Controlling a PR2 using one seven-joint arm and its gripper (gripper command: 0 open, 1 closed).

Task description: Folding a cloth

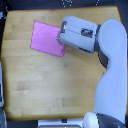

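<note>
The pink-magenta cloth (46, 38) lies flat on the wooden tabletop (45, 85) in the upper left part of the exterior view. It looks like a slanted rectangle. My white arm reaches in from the lower right, and its gripper end (61, 36) is over the cloth's right edge. The arm's housing hides the fingers, so I cannot tell whether they are open or shut, or whether they touch the cloth.
The arm's white body (111, 75) covers the exterior view's right side of the table. A pale object (1, 90) shows at the left edge. Dark floor lies beyond the table's far edge.
</note>
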